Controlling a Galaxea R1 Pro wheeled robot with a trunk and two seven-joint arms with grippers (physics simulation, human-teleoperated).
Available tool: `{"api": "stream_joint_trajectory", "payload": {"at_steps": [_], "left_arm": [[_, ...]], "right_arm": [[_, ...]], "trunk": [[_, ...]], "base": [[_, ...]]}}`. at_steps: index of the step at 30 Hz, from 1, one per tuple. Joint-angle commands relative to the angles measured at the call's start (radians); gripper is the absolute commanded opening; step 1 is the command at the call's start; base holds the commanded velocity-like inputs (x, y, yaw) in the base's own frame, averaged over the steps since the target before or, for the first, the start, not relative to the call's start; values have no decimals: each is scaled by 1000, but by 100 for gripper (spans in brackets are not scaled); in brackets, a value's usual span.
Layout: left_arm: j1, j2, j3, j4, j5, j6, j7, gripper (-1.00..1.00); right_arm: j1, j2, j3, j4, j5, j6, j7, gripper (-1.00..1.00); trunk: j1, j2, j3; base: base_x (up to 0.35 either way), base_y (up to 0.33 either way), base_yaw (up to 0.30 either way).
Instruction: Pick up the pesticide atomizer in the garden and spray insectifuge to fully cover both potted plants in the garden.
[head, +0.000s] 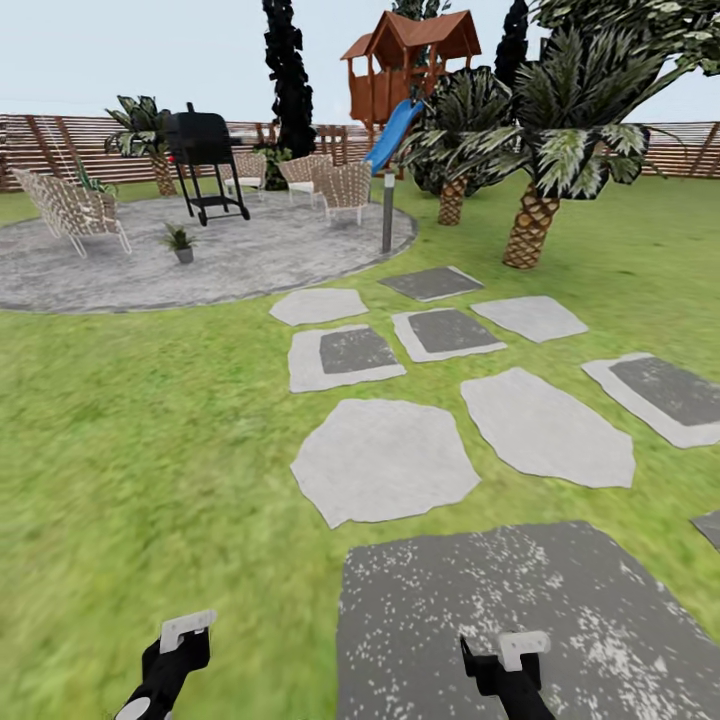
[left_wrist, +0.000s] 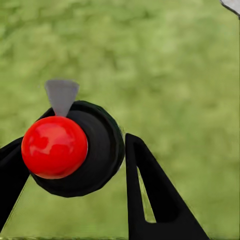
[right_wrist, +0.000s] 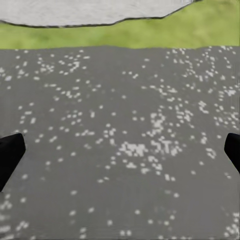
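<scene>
In the left wrist view a dark round-bodied pesticide atomizer (left_wrist: 102, 150) with a red ball and a grey cone nozzle sits between the black fingers of my left gripper (left_wrist: 75, 150), which is shut on it. That gripper (head: 170, 655) hangs low over the lawn at the head view's bottom left. My right gripper (head: 510, 665) is open over a dark speckled paving slab (right_wrist: 120, 125), with its fingers (right_wrist: 10, 155) far apart. One small potted plant (head: 181, 242) in a grey pot stands far off on the round paving (head: 250, 260). Green leaves (head: 92, 184) show behind the wicker bench (head: 75, 210); I cannot tell what they are.
Pale and dark stepping stones (head: 385, 460) lead across the lawn toward the round paving. A black grill (head: 205, 160), wicker chairs (head: 345, 190) and a grey bollard light (head: 387, 212) stand there. Palms (head: 535, 170) rise on the right; the slatted fence (head: 60, 140) closes the back.
</scene>
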Motion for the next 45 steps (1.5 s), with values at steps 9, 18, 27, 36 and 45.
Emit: {"api": "stream_joint_trajectory", "payload": {"at_steps": [9, 18, 27, 36, 45], "left_arm": [[-1, 0, 1, 3, 0, -3, 2, -100], [-1, 0, 1, 3, 0, -3, 2, -100], [-1, 0, 1, 1, 1, -5, 2, -100], [-1, -1, -1, 1, -1, -8, 3, -100], [-2, -2, -1, 1, 0, -8, 3, -100]], "right_arm": [[0, 0, 0, -1, 7, -2, -1, 100], [0, 0, -1, -1, 7, -5, -1, 100], [0, 0, -1, 0, 7, -23, -1, 100], [0, 0, -1, -3, 6, -24, -1, 100], [0, 0, 0, -3, 7, -24, 1, 100]], "trunk": [[0, 0, -1], [0, 0, 2], [0, 0, 15], [0, 0, 29], [0, 0, 31]], "base": [[0, 0, 280], [0, 0, 253], [0, 0, 32], [172, -113, 1], [236, -167, 0]]}}
